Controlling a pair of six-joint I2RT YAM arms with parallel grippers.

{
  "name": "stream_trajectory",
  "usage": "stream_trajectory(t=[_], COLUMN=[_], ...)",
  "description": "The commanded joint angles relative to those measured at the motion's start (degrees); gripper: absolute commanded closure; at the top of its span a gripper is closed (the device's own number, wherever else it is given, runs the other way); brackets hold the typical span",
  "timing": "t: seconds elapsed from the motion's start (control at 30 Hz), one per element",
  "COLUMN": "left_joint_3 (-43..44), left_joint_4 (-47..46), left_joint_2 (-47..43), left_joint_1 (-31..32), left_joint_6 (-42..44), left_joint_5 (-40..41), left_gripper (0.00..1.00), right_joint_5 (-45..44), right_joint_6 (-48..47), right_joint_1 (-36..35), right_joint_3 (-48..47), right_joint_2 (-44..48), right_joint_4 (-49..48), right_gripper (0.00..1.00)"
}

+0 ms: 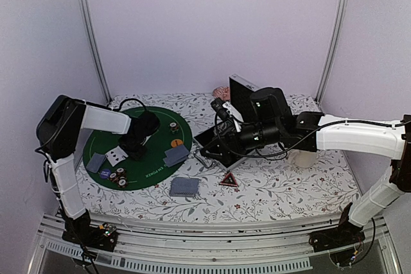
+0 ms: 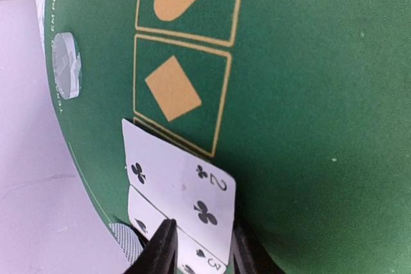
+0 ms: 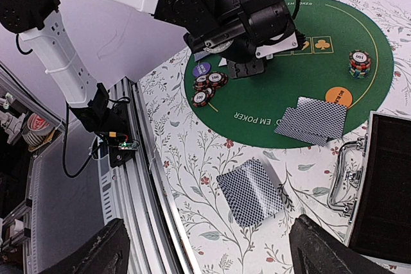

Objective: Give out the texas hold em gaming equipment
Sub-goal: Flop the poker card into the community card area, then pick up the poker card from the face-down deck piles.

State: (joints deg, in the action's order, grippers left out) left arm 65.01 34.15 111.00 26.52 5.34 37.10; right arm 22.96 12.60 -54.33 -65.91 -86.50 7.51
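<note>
The round green poker mat [image 1: 154, 171] fills the 9 o'clock side of the floral surface [image 1: 282, 190]. The left fingers [image 2: 162, 251] stand parted and released, one on each side of the near end of two overlapped face-up cards [image 2: 183, 184], a two of clubs and a black three. These cards lie flat on the mat at 8 o'clock from its centre. Whether the fingers touch the card edges cannot be told.

A grey card back [image 1: 96, 162] lies just beside them, toward the rim. Loose poker chips [image 1: 117, 176] cluster at the mat's 7 o'clock edge. A chip stack [image 1: 174, 128] stands at 2 o'clock and the orange button [image 1: 176, 142] sits at 3 o'clock. Two face-down cards [image 3: 313, 120] overhang the rim at 4 o'clock.

The deck [image 3: 250, 190] lies off the mat at 5 o'clock, apart from the rim, with bare cloth on all sides. The right fingers [image 3: 96, 251] are spread wide, grasping nothing, held off the surface near the open silver case [image 3: 385, 184]. A cream mug [image 1: 305, 158] stands at 3 o'clock, beyond the case.
</note>
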Motion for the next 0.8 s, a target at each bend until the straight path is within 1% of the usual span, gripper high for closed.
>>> stream_trajectory(t=[0.0, 0.13, 0.23, 0.3, 0.4, 0.43, 0.53, 0.57, 0.63, 0.7, 0.77], left_joint_3=[1.0, 1.9, 2.6, 3.3, 3.6, 3.3, -0.2, -2.2, -7.5, -12.0, -16.3], left_joint_4=[4.7, 6.5, 7.4, 8.0, 7.9, 7.2, 3.5, 1.5, -2.5, -6.5, -9.2], left_joint_2=[-1.5, -4.2, -7.7, -11.0, -16.1, -17.9, -24.3, -26.3, -29.5, -32.1, -33.8], left_joint_1=[1.4, 2.1, 2.3, 2.3, 2.6, 2.8, 3.9, 4.3, 5.3, 6.3, 7.5], left_joint_6=[-1.6, -2.4, -3.6, -5.3, -9.3, -10.9, -15.1, -17.3, -21.3, -26.1, -30.7], left_joint_5=[-7.4, -10.8, -11.9, -12.2, -14.8, -16.5, -25.2, -28.0, -34.6, -37.9, -38.3], left_gripper=[0.66, 0.57, 0.52, 0.51, 0.49, 0.46, 0.34, 0.29, 0.23, 0.2, 0.19], right_joint_5=[-0.4, -1.0, -3.8, -7.1, -14.2, -17.1, -26.6, -29.4, -33.2, -34.3, -34.7], right_joint_6=[-0.1, 0.3, 1.7, 3.9, 8.1, 9.5, 11.6, 11.6, 11.9, 12.5, 13.3], right_joint_1=[0.1, 0.1, 0.0, -0.1, -1.1, -2.1, -6.0, -7.2, -8.9, -9.7, -10.2], right_joint_3=[0.3, 0.2, 0.0, -0.9, -2.8, -5.2, -13.2, -16.1, -21.6, -25.6, -27.1], right_joint_2=[1.5, 1.3, 0.8, -0.5, -4.9, -6.7, -14.6, -17.6, -24.1, -29.2, -32.3], right_joint_4=[-0.3, -0.2, 0.5, 2.4, 7.0, 9.2, 17.7, 21.0, 27.7, 31.4, 31.9], right_gripper=[0.12, 0.11, 0.08, 0.0, 0.01, 0.01, 0.01, 0.01, 0.01, 0.01, 0.01])
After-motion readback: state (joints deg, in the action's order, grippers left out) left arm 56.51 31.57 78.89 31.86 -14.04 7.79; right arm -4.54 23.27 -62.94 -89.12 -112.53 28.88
